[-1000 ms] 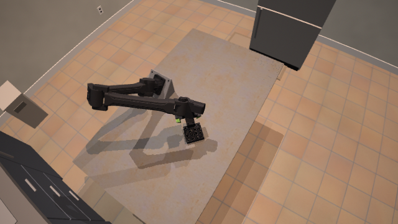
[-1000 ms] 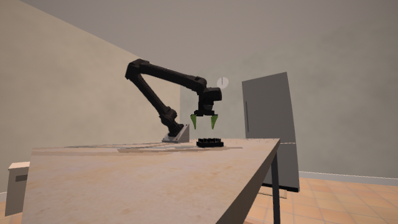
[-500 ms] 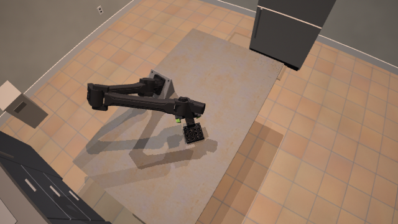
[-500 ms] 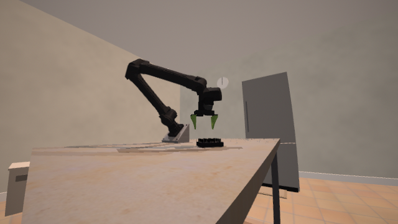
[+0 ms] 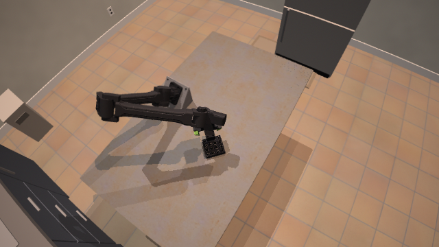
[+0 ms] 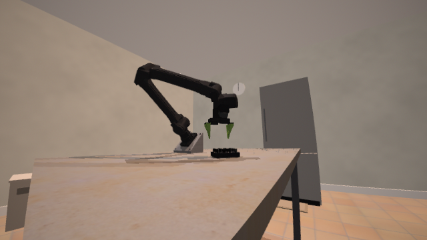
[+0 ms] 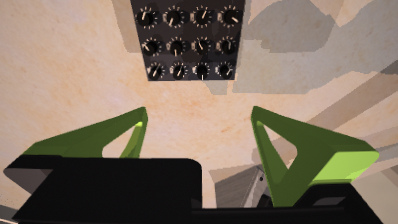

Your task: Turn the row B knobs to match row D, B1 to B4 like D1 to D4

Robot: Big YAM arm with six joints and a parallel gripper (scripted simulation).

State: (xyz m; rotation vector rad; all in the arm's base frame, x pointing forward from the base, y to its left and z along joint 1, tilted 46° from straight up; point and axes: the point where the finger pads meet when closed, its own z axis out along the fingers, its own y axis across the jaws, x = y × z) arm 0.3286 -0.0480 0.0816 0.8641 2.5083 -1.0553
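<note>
The black knob box point(image 5: 213, 146) stands on its feet on the table, and it also shows in the exterior view point(image 6: 225, 153). In the wrist view the knob box point(image 7: 189, 39) fills the top centre; three rows of knobs with white lines show, and its far part is cut off by the frame edge. My gripper point(image 6: 219, 129) with green fingers hangs open and empty above the box's near edge. In the wrist view the gripper point(image 7: 199, 125) has its fingers spread wide over bare table, short of the box. The printed names are too small to read.
The arm's base point(image 5: 178, 93) is mounted on the table behind the box. A grey fridge point(image 5: 319, 31) stands beyond the table's far end. The table's right edge point(image 6: 277, 190) is near the box.
</note>
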